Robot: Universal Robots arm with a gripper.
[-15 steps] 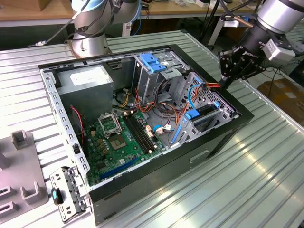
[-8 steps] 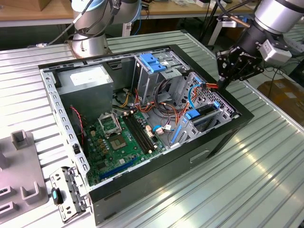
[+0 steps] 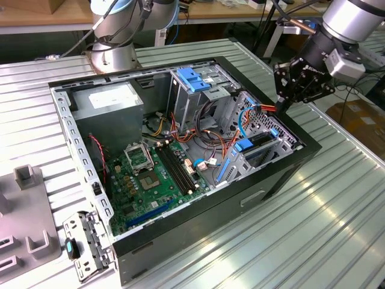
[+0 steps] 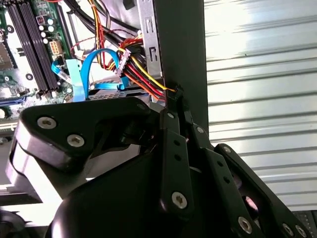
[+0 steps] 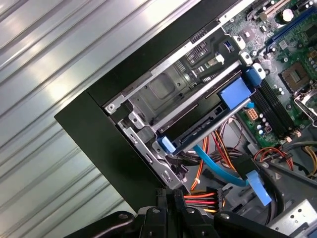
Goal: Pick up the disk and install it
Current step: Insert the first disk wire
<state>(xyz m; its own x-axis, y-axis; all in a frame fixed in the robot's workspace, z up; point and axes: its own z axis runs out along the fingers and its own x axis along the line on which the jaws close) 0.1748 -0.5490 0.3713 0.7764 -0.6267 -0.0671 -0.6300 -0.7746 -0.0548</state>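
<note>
On the ribbed metal worktop [image 3: 337, 205] lies an open computer case [image 3: 198, 226]. The gripper [image 3: 281, 106], fingers pinched on some cables, hovers at its rim. A wooden worktop [image 3: 36, 21] stands behind.

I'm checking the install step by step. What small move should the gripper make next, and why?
Probably ease the gripper away from the case wall toward the disk: it's shut on the red-and-yellow cables, while the disk sits in its bay.
</note>
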